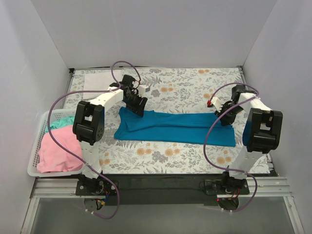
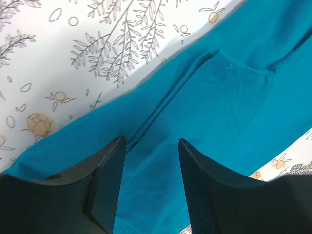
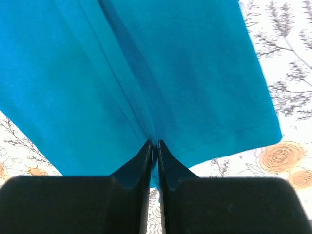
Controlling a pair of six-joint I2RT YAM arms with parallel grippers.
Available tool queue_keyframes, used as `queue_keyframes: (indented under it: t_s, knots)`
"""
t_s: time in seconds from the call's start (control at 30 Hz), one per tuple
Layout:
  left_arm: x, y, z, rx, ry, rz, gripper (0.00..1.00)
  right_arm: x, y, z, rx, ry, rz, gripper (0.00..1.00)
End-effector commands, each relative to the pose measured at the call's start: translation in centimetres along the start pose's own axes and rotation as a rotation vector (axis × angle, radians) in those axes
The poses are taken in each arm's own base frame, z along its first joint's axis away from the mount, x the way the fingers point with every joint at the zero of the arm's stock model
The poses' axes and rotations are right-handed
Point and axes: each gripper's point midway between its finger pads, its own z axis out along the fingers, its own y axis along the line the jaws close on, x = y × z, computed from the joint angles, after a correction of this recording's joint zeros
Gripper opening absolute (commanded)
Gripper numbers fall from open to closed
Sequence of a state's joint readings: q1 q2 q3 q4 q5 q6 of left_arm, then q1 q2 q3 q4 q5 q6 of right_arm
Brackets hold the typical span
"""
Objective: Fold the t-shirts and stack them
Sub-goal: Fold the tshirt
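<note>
The teal-blue t-shirt (image 1: 175,127) lies folded into a long strip across the middle of the floral table. My left gripper (image 1: 138,108) is open just above its left end; in the left wrist view the fingers (image 2: 109,175) straddle teal cloth (image 2: 229,97) with nothing between them. My right gripper (image 1: 223,117) is at the shirt's right end, shut on a pinch of the teal cloth (image 3: 146,73); the fold runs straight into the closed tips (image 3: 154,143). A pink t-shirt (image 1: 56,151) and a mint green t-shirt (image 1: 61,122) lie in the basket. A white t-shirt (image 1: 97,80) lies flat at the back left.
The white slatted basket (image 1: 34,156) stands at the table's left edge, beside the left arm's base. White walls close the table in on the left, back and right. Purple cables loop round both arms.
</note>
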State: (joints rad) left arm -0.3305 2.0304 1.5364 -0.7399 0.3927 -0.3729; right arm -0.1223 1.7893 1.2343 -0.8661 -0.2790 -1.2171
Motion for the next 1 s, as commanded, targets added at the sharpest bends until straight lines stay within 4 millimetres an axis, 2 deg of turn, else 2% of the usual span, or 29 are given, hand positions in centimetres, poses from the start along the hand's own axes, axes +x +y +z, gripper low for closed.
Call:
queue_keyframes:
  t_s: [0.0,0.23,0.4,0.5,0.63,0.77,0.97]
  knots:
    - [-1.9,-0.6,-0.5,0.013,-0.047,0.045,0.46,0.4,1.1,-0.1,-0.023,0.011,-0.017,0.14]
    - [-2.0,-0.4,0.7,-0.005,-0.034,0.05,0.47,0.9,1.8,0.2,-0.036,0.025,-0.027,0.21]
    - [-2.6,-0.2,0.5,-0.022,-0.05,0.062,0.47,1.0,1.6,0.2,-0.033,0.027,-0.026,0.23]
    - [-2.2,-0.7,0.5,0.0,-0.037,0.068,0.44,0.9,1.3,0.3,-0.03,0.03,-0.027,0.24]
    - [-1.2,-2.9,0.1,0.076,-0.022,0.107,0.3,0.9,1.2,0.1,-0.027,0.032,-0.023,0.27]
    - [0.0,-4.5,-0.4,0.122,0.0,0.139,0.11,0.6,1.3,-0.4,-0.015,0.019,-0.033,0.36]
    - [-0.4,-6.2,-2.3,0.136,-0.034,0.176,0.02,-0.1,1.3,-1.4,0.008,-0.008,-0.035,0.44]
